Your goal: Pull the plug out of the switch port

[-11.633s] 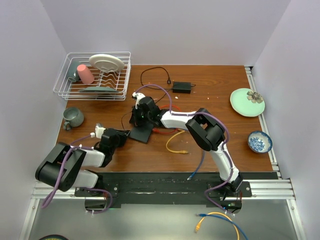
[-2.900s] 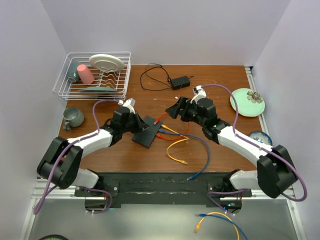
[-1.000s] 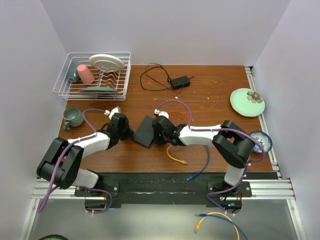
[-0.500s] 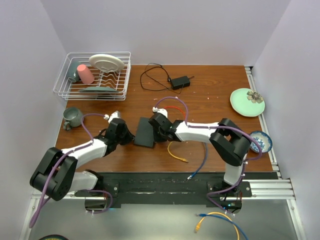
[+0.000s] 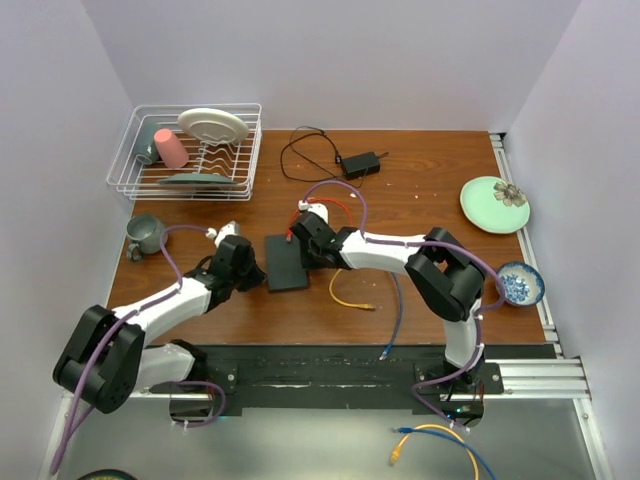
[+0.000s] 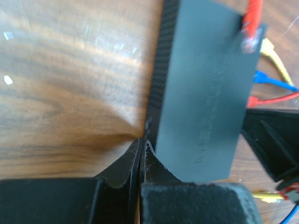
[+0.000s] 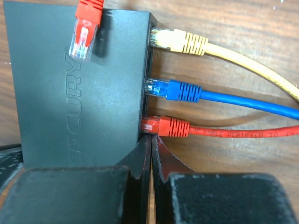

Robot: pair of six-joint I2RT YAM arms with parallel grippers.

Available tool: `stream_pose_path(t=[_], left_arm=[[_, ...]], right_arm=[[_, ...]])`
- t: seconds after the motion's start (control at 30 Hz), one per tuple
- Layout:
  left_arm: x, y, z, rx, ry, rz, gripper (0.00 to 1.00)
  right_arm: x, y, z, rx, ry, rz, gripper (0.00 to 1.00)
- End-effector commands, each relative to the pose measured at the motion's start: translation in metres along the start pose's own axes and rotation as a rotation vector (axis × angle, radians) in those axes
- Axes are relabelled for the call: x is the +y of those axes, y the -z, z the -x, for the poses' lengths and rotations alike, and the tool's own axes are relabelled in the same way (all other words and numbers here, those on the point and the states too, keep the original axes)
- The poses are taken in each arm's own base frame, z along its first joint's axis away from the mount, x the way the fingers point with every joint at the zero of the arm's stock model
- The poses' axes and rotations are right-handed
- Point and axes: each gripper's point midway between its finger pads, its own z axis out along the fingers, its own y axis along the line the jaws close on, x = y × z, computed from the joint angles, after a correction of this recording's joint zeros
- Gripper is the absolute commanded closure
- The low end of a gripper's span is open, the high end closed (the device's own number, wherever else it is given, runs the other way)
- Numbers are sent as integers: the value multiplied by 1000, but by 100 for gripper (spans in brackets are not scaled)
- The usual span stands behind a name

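Observation:
The flat black switch box (image 5: 285,265) lies mid-table. Its switch port row (image 7: 148,79) faces right in the right wrist view, with a yellow plug (image 7: 180,41), a blue plug (image 7: 175,90) and a red plug (image 7: 168,127) seated in it. A loose red plug (image 7: 84,32) rests on the box's top. My right gripper (image 7: 152,140) is shut and empty, its tips at the box's corner just under the seated red plug. My left gripper (image 6: 142,140) is shut and empty too, its tips pressed against the box's opposite long side (image 6: 161,84).
Yellow (image 5: 350,300), blue (image 5: 395,310) and red (image 5: 335,205) cables trail from the box. A small black adapter (image 5: 362,163) with a thin cord lies behind. A dish rack (image 5: 185,150) and mug (image 5: 147,235) stand left. A green plate (image 5: 495,203) and blue bowl (image 5: 520,283) stand right.
The box has turned from tilted to nearly square with the table edge. My right gripper has moved back and left along its port side. Both grippers stay shut.

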Motion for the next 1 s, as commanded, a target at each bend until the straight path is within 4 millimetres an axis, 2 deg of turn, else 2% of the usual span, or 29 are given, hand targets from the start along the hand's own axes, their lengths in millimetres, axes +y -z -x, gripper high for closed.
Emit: stream_pose_path(t=[0.0,0.03,0.07,0.1,0.17,0.2,0.27,0.33,0.37,0.4,0.47,0.5,0.53,0.57,0.6,0.63,0.67,0.7,0.73,0.77,0.97], left_arm=[[-34,19,46,-116,-52,-39,100],[-40,25,61,-160,-56,-29,100],[-36,28,65,-168,-73,-2,100],[-40,35,80,-215,-70,3,98],[-40,44,93,-252,-83,18,91],[-46,52,104,-288,-80,5,89],[-54,58,114,-313,-88,-16,85],[-71,63,120,-320,-86,-82,85],[-78,63,119,-316,-83,-119,85],[-86,58,104,-259,-92,-188,85],[-112,58,101,-261,-59,-345,89],[-111,50,74,-169,-63,-411,91],[-129,54,75,-179,-35,-517,92],[-130,49,64,-139,-28,-554,94],[-128,46,44,-71,-34,-597,96],[-134,48,45,-82,-33,-643,97],[-131,41,38,-52,-21,-635,100],[-126,38,30,-32,-19,-635,100],[-128,39,32,-43,-21,-650,100],[-125,36,29,-35,-20,-641,100],[-113,19,19,8,-21,-579,100]], right_arm=[[19,13,39,-93,11,52,100],[18,16,39,-93,12,54,100],[16,19,40,-96,14,53,100],[13,28,41,-105,15,52,99],[9,37,42,-111,26,42,93],[5,45,46,-128,27,33,91],[-4,54,46,-132,43,5,84],[-9,67,53,-162,40,-8,75],[-12,69,49,-158,39,-9,73],[-12,76,53,-175,29,2,71],[-10,76,48,-177,-2,26,64],[-10,77,47,-180,-17,38,62],[-3,80,52,-209,-43,77,60],[-2,77,40,-182,-75,111,56],[-1,76,40,-184,-107,145,53],[9,79,51,-223,-149,219,51],[8,74,36,-164,-195,258,49],[11,73,39,-170,-227,292,47],[19,74,44,-181,-268,344,47],[20,71,38,-162,-280,366,47],[30,62,41,-170,-361,440,47]])
